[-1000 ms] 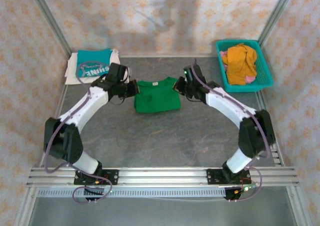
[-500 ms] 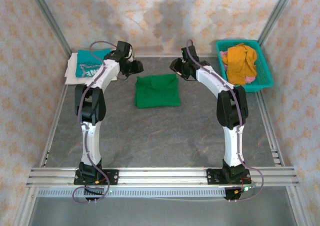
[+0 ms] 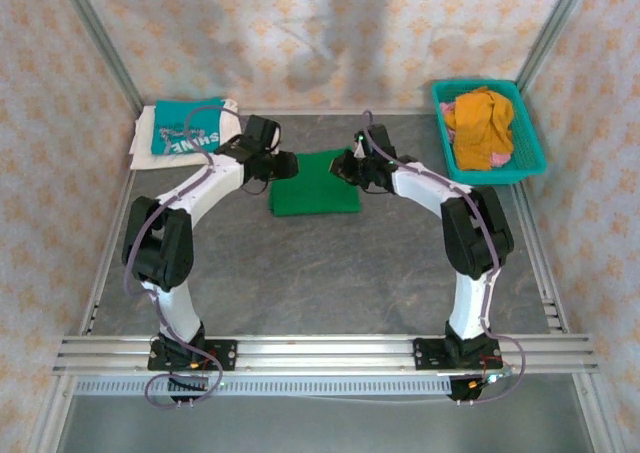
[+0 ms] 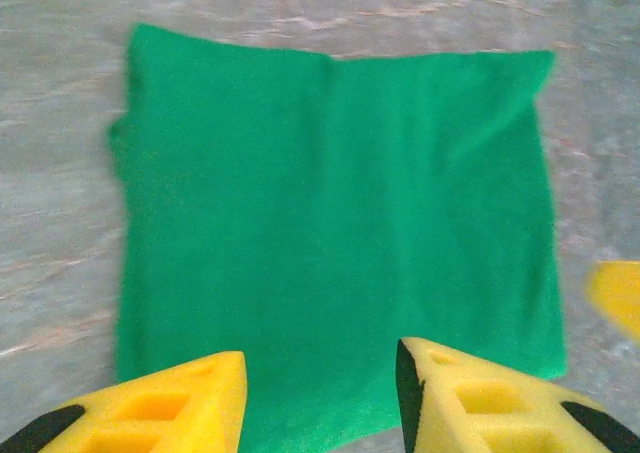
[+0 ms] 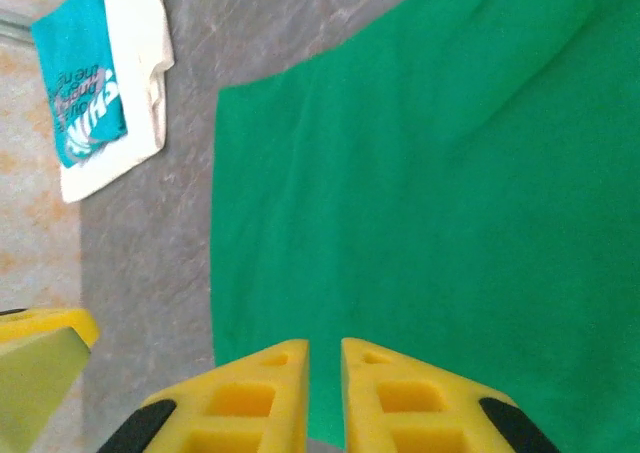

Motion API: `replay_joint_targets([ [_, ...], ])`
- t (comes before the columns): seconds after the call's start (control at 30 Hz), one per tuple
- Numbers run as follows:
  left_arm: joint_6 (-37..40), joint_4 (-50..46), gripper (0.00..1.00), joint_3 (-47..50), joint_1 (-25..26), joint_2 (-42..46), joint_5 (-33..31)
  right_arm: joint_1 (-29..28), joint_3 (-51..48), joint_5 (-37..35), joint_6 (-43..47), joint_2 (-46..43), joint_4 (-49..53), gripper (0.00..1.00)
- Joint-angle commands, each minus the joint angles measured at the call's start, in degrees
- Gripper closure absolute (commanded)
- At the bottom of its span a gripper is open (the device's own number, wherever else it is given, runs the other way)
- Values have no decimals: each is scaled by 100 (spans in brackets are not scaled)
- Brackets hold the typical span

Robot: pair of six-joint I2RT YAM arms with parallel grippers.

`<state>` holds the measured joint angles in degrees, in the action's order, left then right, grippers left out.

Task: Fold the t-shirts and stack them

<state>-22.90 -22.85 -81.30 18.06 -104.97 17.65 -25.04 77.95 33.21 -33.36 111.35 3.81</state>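
The left gripper (image 4: 320,403) hangs spread over the left edge of the folded deep-green t-shirt (image 3: 315,185), which lies mid-table between both claws. The right gripper (image 5: 325,393) is all but pressed together at the opposite edge (cloth nipped? hard to tell). The teal t-shirt (image 3: 188,130), on the white t-shirt (image 3: 143,145), lies nearer the left arm.

Left tool (image 4: 320,373) parted, right tool (image 5: 324,358) nearly closed

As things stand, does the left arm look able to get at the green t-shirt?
Probably yes: the left gripper hovers at the edge of the green t-shirt, jaws apart, with nothing lying between them.
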Motion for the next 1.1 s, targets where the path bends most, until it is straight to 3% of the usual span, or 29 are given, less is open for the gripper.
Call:
replay_joint_targets([
  [0.0,-127,782,60,321,-93,-394,163,43,-147,352,-302,397,-902,84],
  [0.13,-181,1233,65,738,-93,-780,170,35,-202,205,-337,700,-972,84],
  [0.33,-318,2009,66,1891,-49,-670,39,19,-858,1,-374,717,-1250,85],
  [0.5,-313,2021,67,2516,-49,-200,-44,-146,-1462,-11,-570,378,-1446,87],
  [0.67,-259,1546,65,2485,-62,594,-124,-238,-1704,-205,-860,-372,-1550,86],
  [0.8,-334,1000,51,1973,-361,775,-97,-182,-1519,-994,-701,-828,-1154,63],
  [0.9,-281,545,45,1449,-602,457,-64,-62,-961,-1418,-454,-640,-290,58],
  [1.07,-57,-245,40,580,-566,-183,-294,99,-443,-1748,-232,-242,407,49],
])
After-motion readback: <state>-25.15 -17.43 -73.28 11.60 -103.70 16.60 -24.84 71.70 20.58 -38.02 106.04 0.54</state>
